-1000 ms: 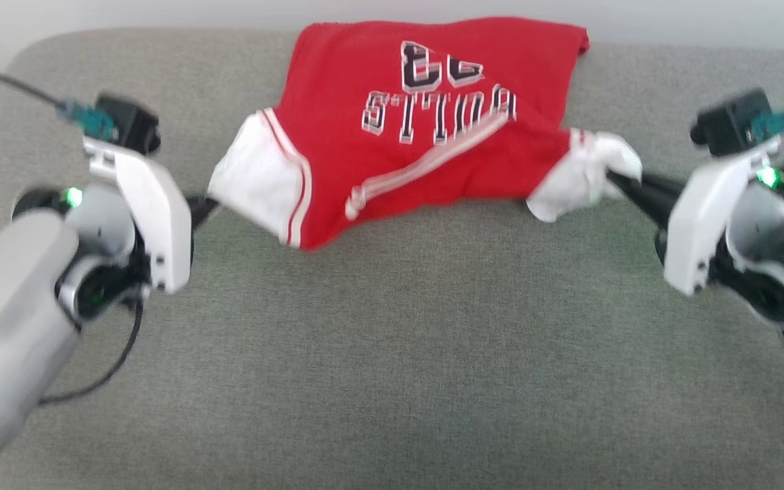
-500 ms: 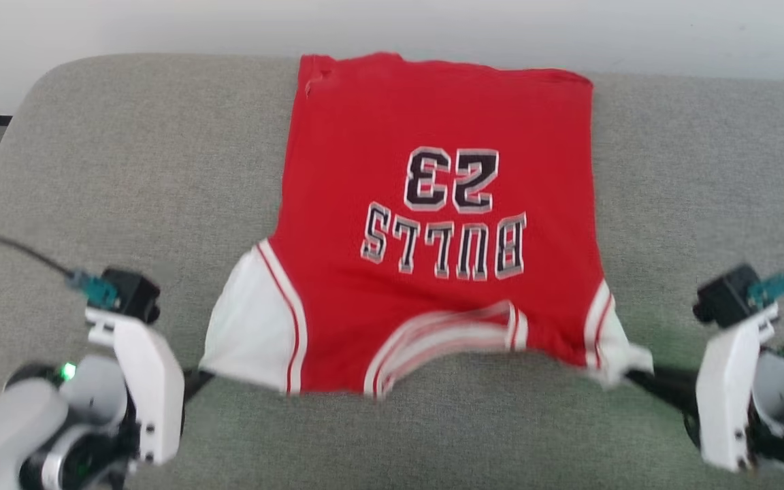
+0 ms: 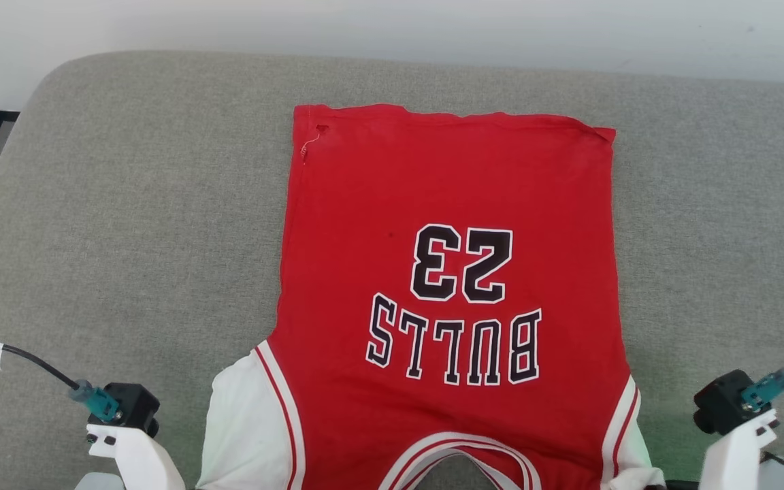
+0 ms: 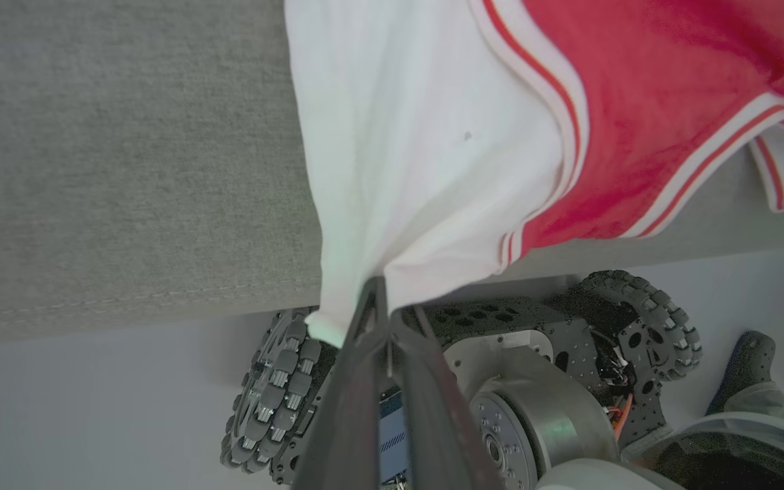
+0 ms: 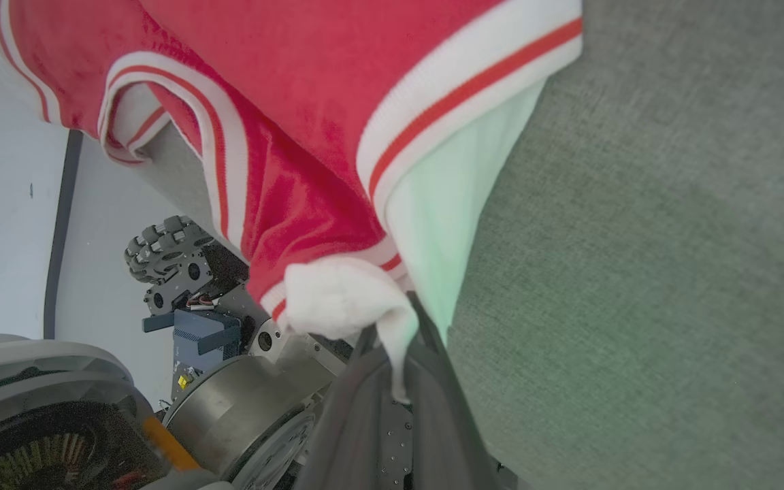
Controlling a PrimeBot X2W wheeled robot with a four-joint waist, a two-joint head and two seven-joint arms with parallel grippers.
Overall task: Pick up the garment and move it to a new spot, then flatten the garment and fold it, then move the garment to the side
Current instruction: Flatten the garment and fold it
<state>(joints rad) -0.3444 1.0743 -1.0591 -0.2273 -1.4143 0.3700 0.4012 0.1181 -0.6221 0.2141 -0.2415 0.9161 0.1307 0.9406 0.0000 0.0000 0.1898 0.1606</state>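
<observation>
Noted garment (image 3: 446, 204) spread print-up on grey cushion (image 3: 126, 204), collar at near edge. Clamped on left sleeve (image 4: 399, 136) by left gripper (image 4: 382, 296), on right sleeve (image 5: 433, 224) by right gripper (image 5: 395, 333). Risk: dragging it off by pulling nearer.

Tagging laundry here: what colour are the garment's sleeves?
White; the sleeves show clearest in the left wrist view.

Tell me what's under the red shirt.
The red shirt lies on the grey cushion, which shows around it and through the collar opening. Anything directly beneath the cloth is covered.
</observation>
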